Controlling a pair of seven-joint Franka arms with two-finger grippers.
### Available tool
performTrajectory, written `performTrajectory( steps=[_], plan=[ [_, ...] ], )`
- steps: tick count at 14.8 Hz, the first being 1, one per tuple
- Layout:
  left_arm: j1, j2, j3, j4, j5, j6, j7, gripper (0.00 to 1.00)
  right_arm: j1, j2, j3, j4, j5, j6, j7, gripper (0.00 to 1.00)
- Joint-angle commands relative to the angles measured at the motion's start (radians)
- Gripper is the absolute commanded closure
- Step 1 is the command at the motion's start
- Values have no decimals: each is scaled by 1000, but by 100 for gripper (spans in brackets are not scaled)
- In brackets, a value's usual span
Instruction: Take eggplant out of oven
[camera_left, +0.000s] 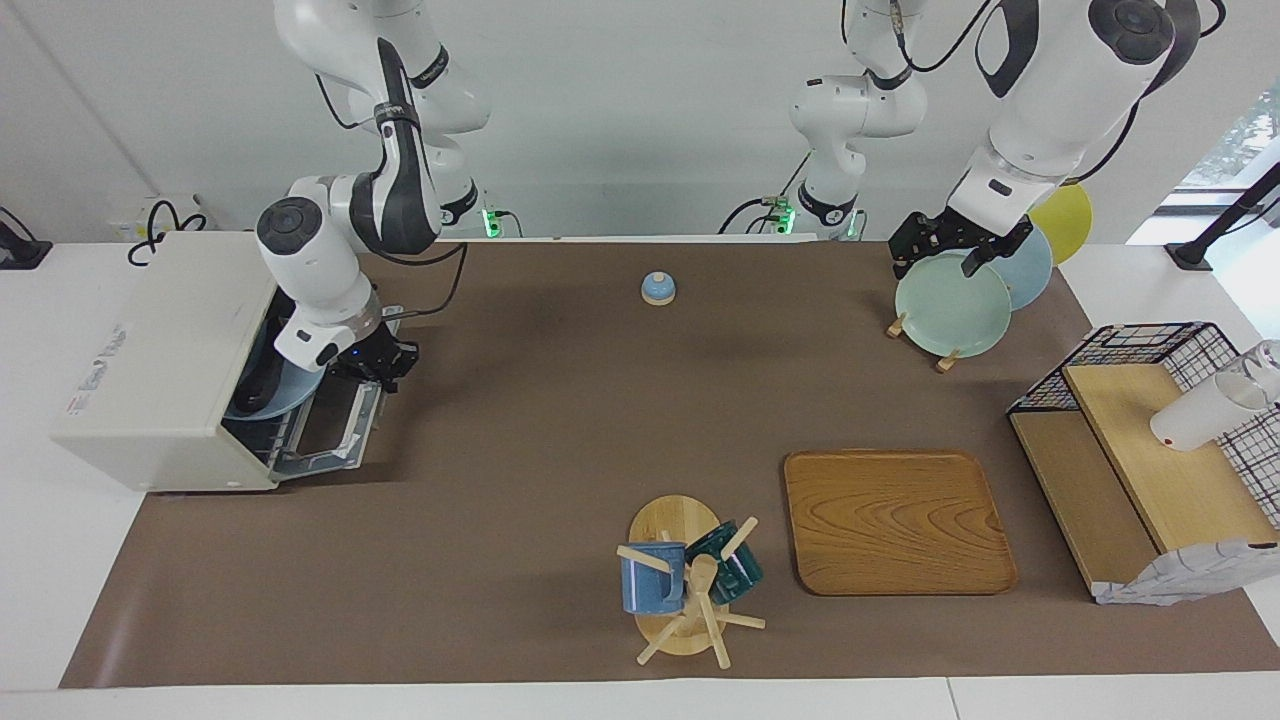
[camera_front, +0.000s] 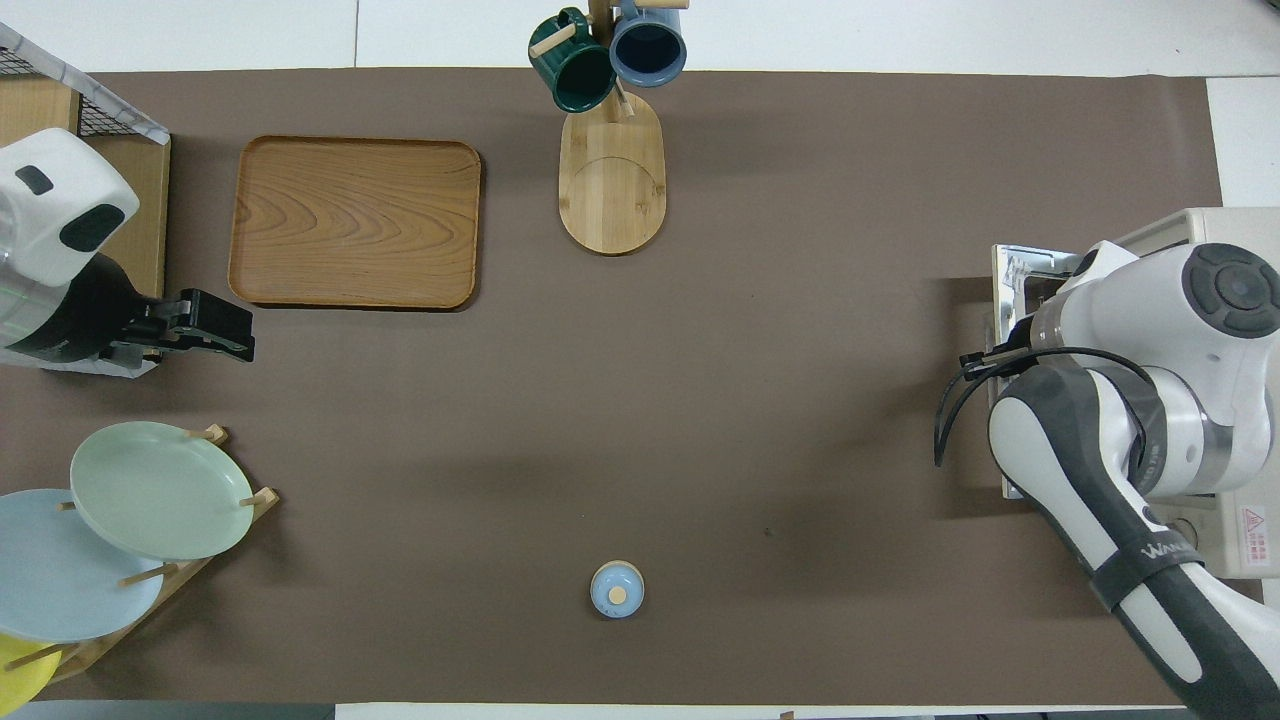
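so far the toaster oven (camera_left: 165, 365) door is down, my right gripper (camera_left: 378, 365) sits at its mouth, grip unreadable, the eggplant (camera_left: 262, 385) on its plate inside, my left gripper (camera_left: 950, 250) idle over the plate rack (camera_left: 920, 338).

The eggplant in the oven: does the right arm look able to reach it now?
Probably yes. The oven door lies open, the right gripper hangs at its mouth, and the dark eggplant rests on a blue plate inside.

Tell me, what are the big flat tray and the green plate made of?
The tray looks like wood with a smooth finish: brown, with wavy grain lines. The green plate looks like glazed ceramic, plain and slightly shiny, though it could be plastic.
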Motion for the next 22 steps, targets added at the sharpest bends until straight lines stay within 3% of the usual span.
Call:
performTrajectory(
  steps=[1, 6, 8, 10, 11, 12, 15, 19, 22],
  plan=[
    [0, -19, 2, -14, 13, 11, 7, 0, -31, 83, -18, 6, -20, 89, 25, 100],
    [0, -19, 2, -14, 13, 10, 7, 0, 22, 115, 5, 22, 20, 94, 120, 100],
    [0, -19, 2, -14, 13, 10, 7, 0, 53, 109, 5, 65, 25, 28, 130, 100],
    [0, -19, 2, -14, 13, 11, 7, 0, 65, 91, 3, 158, 23, -114, 166, 99],
    [0, -19, 3, -14, 13, 10, 7, 0, 55, 77, 2, 195, 18, -174, 173, 83],
    [0, -19, 2, -14, 13, 11, 7, 0, 53, 63, -4, 220, 3, -226, 173, 76],
    [0, -19, 2, -14, 13, 10, 7, 0, 3, 14, -6, 222, -55, -300, 166, 65],
    [0, -19, 2, -14, 13, 10, 7, 0, -86, -3, -4, 164, -58, -270, 70, 64],
    [0, -19, 2, -14, 13, 10, 7, 0, -112, -33, -4, 58, -58, -151, 59, 67]
  ],
)
